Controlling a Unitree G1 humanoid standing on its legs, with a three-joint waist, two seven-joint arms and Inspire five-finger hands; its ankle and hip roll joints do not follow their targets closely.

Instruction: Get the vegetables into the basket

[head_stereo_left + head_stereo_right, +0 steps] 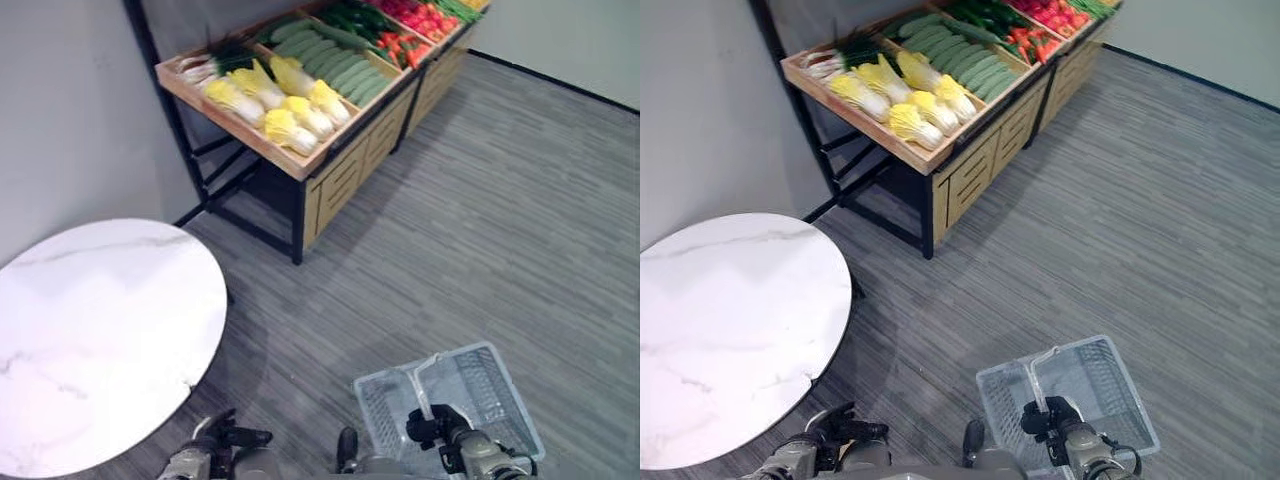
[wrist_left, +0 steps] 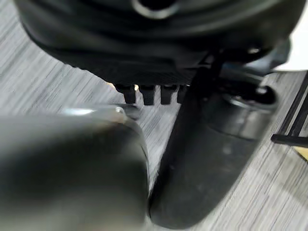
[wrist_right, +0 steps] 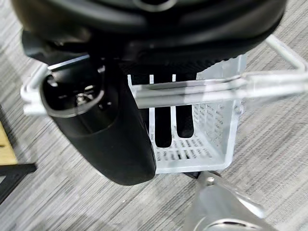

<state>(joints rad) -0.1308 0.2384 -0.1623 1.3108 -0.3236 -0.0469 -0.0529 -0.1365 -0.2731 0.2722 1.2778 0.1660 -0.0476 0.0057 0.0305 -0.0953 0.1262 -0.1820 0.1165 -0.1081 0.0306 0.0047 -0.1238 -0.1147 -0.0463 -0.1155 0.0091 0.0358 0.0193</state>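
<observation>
A pale, see-through plastic basket (image 1: 487, 385) hangs low at my right side above the floor, with nothing inside it. My right hand (image 1: 441, 428) is shut on its handle (image 3: 202, 89), fingers (image 3: 163, 126) curled under the bars. The vegetables lie far ahead on a wooden market stand (image 1: 335, 175): yellow-green cabbages (image 1: 275, 100), cucumbers (image 1: 338, 60), leafy greens (image 1: 215, 58) and red peppers (image 1: 420, 18). My left hand (image 1: 216, 440) is low at my left side, fingers (image 2: 148, 94) spread open and holding nothing.
A round white marble table (image 1: 90, 330) stands close on my left. Grey striped carpet (image 1: 480, 230) stretches between me and the stand. A grey wall (image 1: 70, 120) runs behind the table and the stand's black frame (image 1: 190, 160).
</observation>
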